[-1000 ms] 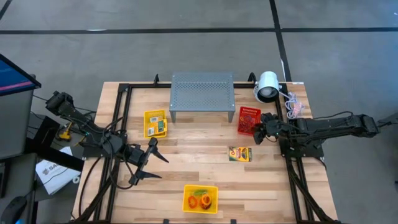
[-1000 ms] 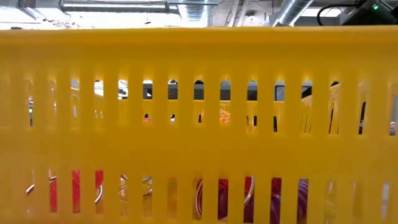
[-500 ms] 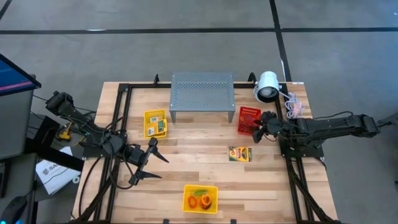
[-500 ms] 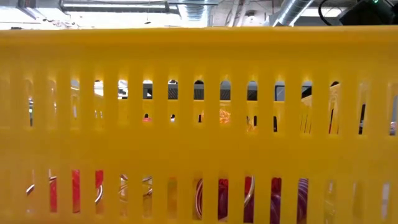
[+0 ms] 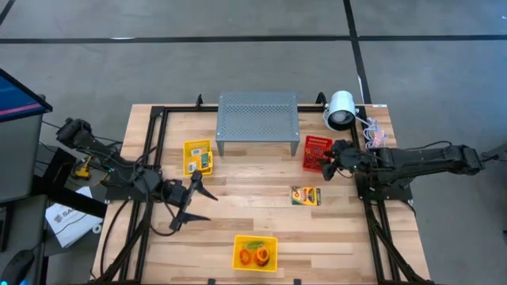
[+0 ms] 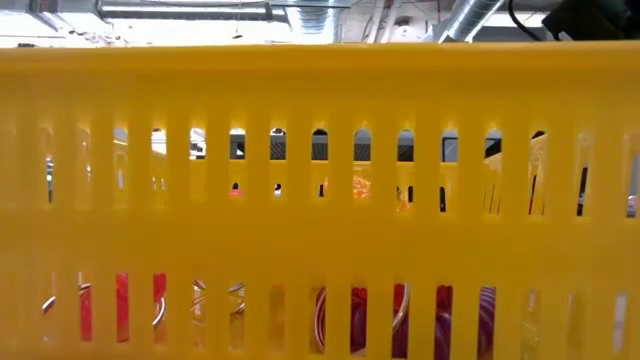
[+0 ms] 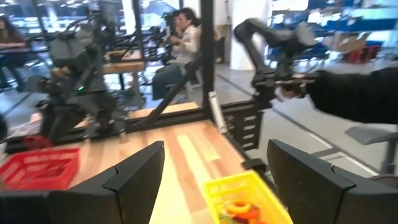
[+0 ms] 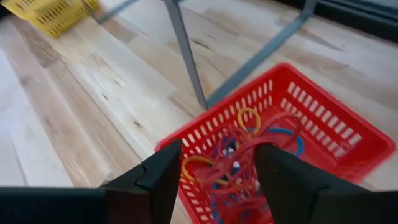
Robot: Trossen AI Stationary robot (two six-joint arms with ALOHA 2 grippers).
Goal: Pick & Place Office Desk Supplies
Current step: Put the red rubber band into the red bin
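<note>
We view a pale wooden table (image 5: 238, 218) framed by black rails and standing on a grey concrete floor (image 5: 238, 63) crossed by dark lines. At the left, the left gripper (image 5: 194, 202) hangs over bare wood with its fingers spread wide and nothing between them. Just beyond it lies a yellow basket (image 5: 198, 157) with a crayon box inside. At the near edge sits a second yellow basket (image 5: 255, 253) holding rubber-band loops (image 5: 255, 255); in the low view its slotted wall fills the frame. At the far centre stands the grey perforated stand (image 5: 257, 120). A loose crayon box (image 5: 306, 195) lies flat right of centre. The red basket (image 5: 317, 152), full of tangled bands (image 8: 249, 149), sits beside the white lamp (image 5: 341, 110). The right gripper (image 5: 328, 164) hovers at that basket, fingers partly open, gripping nothing we can confirm. Beyond the table, the left wrist view shows seated people (image 7: 183, 37) at workbenches.
</note>
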